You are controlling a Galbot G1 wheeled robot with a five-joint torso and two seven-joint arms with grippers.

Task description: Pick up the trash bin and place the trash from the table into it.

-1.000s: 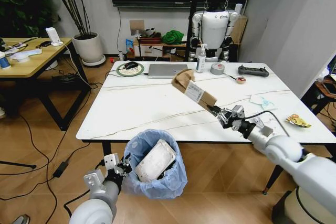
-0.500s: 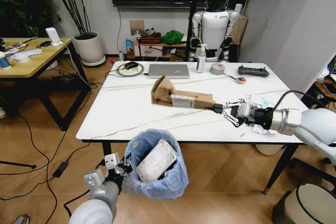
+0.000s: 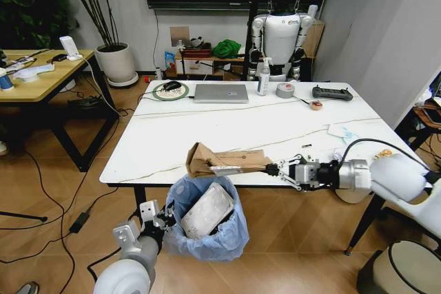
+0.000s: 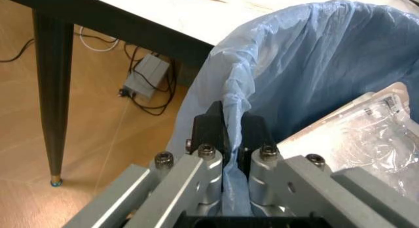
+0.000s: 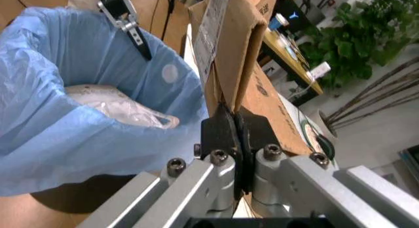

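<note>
The right gripper pinches one end of the cardboard box, holding it flat at the table edge (just above the trash bin). The left gripper is clamped on the bin's blue-lined rim, beside the table's front edge.

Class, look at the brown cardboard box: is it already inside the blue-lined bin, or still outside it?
Outside. The right gripper holds the cardboard box level at the table edge, above the trash bin.
</note>
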